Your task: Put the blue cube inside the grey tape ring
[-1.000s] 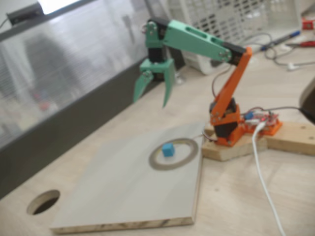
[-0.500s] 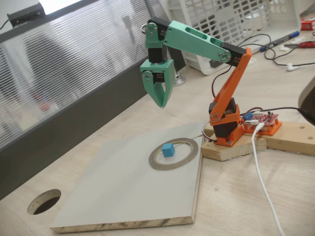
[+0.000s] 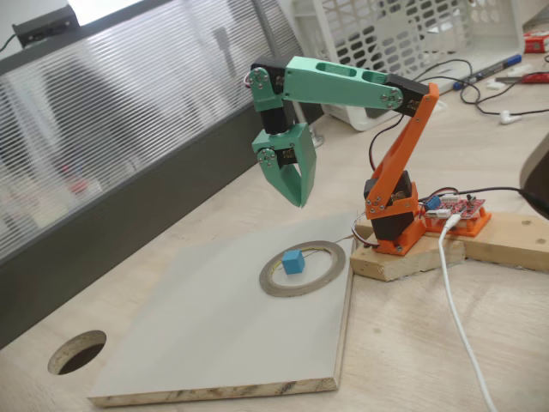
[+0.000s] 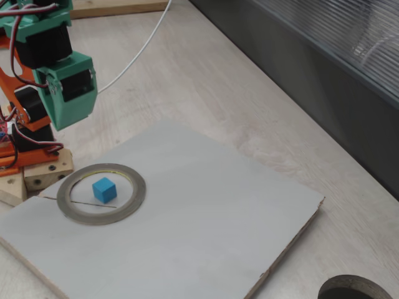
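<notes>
The blue cube (image 3: 293, 262) (image 4: 104, 190) rests on the board inside the hollow of the grey tape ring (image 3: 292, 290) (image 4: 103, 218), which lies flat near the board's corner closest to the arm's base. My green gripper (image 3: 300, 201) hangs in the air above and slightly behind the ring. Its fingers point down and are pressed together with nothing between them. A clear gap separates the tips from the cube. In the other fixed view the green gripper body (image 4: 70, 93) shows above the ring, with the fingertips hidden.
The ring lies on a pale grey board (image 3: 214, 343) (image 4: 206, 224) on the wooden table. A round dark hole (image 3: 77, 352) (image 4: 352, 289) is cut in the table beyond the board. A wooden block (image 3: 506, 236) carries the orange base. A white cable (image 3: 459, 318) trails beside it.
The gripper went from open to shut, then dropped a little lower and toward the ring. The cube and the ring have not moved.
</notes>
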Controlling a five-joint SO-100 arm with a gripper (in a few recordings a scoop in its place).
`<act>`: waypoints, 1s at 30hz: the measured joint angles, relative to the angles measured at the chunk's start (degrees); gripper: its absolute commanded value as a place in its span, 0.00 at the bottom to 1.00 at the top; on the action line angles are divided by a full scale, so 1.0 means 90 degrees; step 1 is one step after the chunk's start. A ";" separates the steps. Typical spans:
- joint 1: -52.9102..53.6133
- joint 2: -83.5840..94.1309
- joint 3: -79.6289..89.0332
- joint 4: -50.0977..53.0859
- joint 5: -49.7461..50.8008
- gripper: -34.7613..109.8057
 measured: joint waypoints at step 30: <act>0.0059 0.0000 0.0020 -0.0166 0.0000 0.25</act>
